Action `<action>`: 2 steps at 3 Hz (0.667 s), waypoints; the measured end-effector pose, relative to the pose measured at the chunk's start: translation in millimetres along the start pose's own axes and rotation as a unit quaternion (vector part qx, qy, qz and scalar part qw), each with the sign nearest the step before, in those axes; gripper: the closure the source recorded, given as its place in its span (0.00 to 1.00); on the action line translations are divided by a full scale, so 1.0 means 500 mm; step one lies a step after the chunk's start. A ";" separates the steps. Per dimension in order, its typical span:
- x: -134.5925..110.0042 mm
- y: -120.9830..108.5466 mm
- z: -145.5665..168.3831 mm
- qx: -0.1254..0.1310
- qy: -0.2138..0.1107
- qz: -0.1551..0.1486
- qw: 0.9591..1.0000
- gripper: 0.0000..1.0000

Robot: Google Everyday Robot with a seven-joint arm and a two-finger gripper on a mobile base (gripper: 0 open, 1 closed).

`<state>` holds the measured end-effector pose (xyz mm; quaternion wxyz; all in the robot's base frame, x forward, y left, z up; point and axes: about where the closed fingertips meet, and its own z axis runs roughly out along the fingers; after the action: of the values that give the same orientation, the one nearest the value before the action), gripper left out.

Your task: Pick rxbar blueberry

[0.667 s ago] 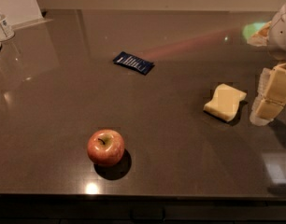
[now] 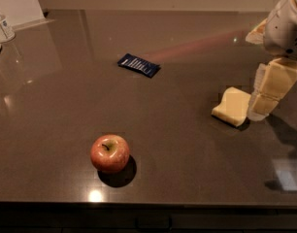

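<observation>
The rxbar blueberry [image 2: 139, 65] is a flat dark navy-blue bar with white lettering. It lies on the dark tabletop [image 2: 187, 144], left of centre and towards the back. My gripper [image 2: 261, 111] hangs at the right edge of the view on the white arm [image 2: 287, 25], far to the right of the bar and apart from it. Its tip is well above the table, in the view just beside the pale yellow sponge-like block [image 2: 232, 106]. Nothing is seen held in it.
A red apple [image 2: 110, 153] stands near the table's front edge, left of centre. Bottles [image 2: 3, 27] and a white board [image 2: 15, 4] are at the far left back corner. The pale thing by the arm at the right is my gripper's other finger.
My gripper has shifted slightly left, closer to the sponge block. The bar, the apple and the block have not moved.
</observation>
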<state>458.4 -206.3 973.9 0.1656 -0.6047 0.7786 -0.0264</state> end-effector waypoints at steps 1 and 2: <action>-0.045 -0.041 0.036 -0.007 -0.017 0.007 1.000 0.00; -0.096 -0.084 0.073 -0.011 -0.032 0.021 0.999 0.00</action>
<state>518.5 -166.2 960.5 0.1845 -0.5904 0.7857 0.0049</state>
